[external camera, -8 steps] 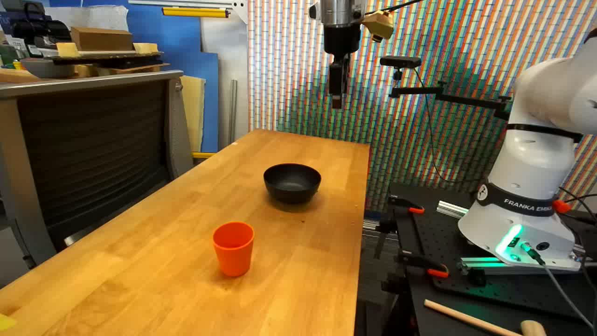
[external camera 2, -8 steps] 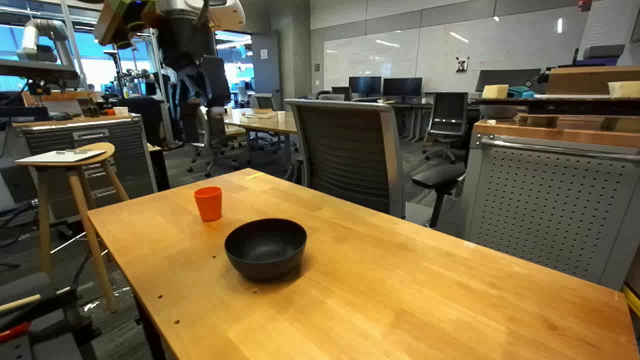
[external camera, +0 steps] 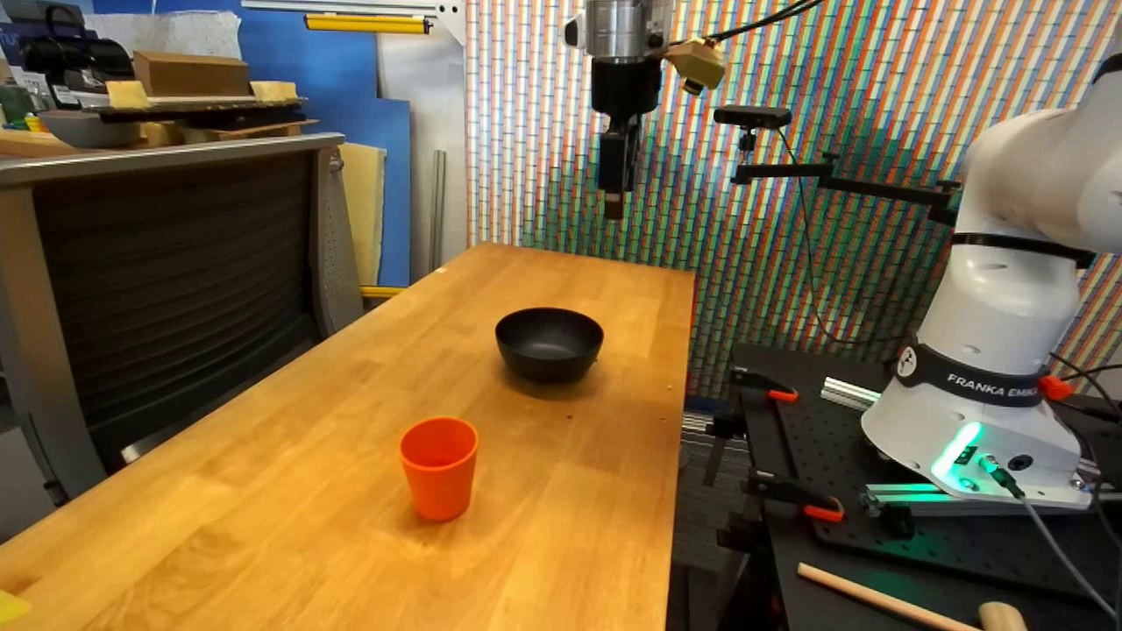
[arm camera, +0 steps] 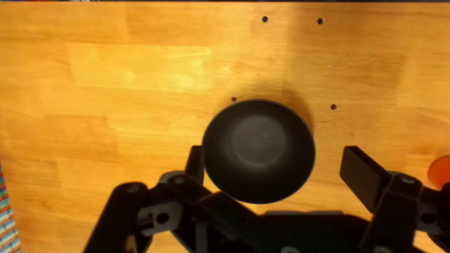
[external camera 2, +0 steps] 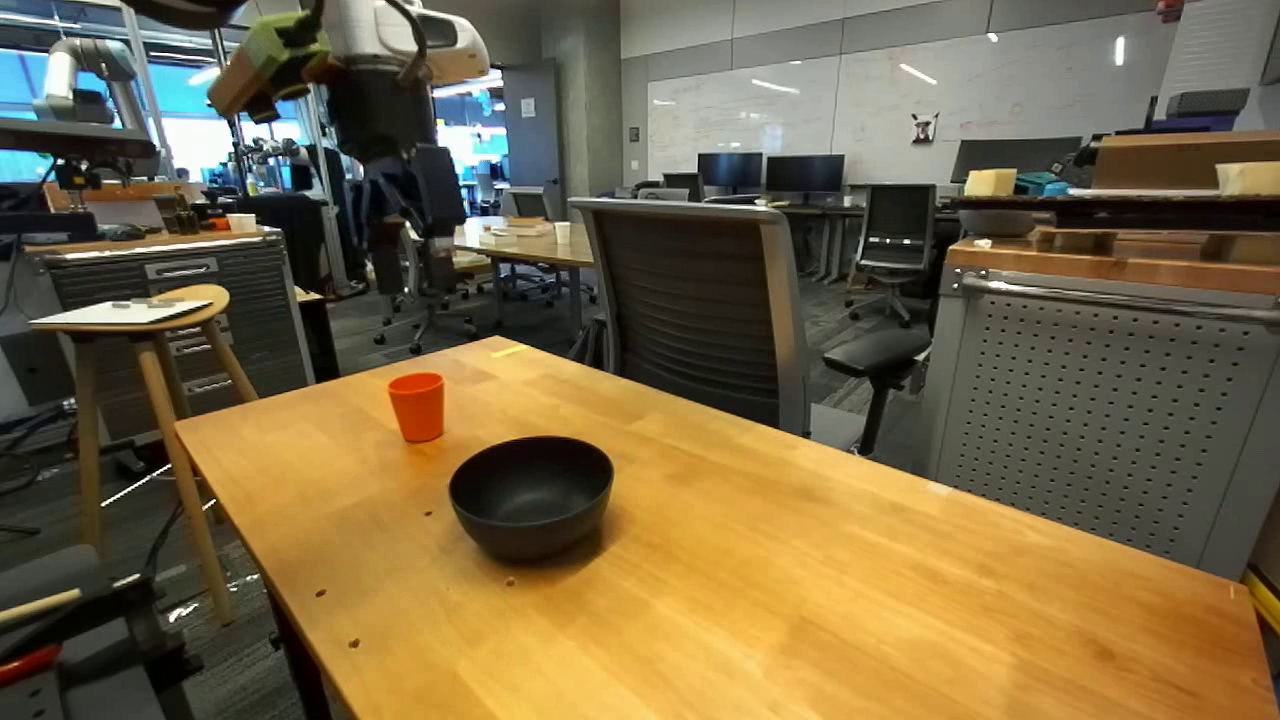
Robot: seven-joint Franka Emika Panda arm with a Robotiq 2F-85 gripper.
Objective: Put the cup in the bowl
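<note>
The small orange-red cup stands upright on the wooden table, and also shows in an exterior view. In the wrist view only part of the cup shows at the right edge. The round black bowl stands upright on the table, apart from the cup; it shows in an exterior view and near the middle of the wrist view. The bowl looks empty. My gripper hangs well above the table, fingers down; it also shows in an exterior view. In the wrist view its fingers are wide apart with nothing between them.
The wooden table carries the cup and bowl. A chair stands along its long side. A black mount table with clamps and the robot base is beside it. A camera on an arm stands behind. A stool is near the table's end.
My gripper has moved a little lower, and to the left in an exterior view. The cup and the bowl have not moved.
</note>
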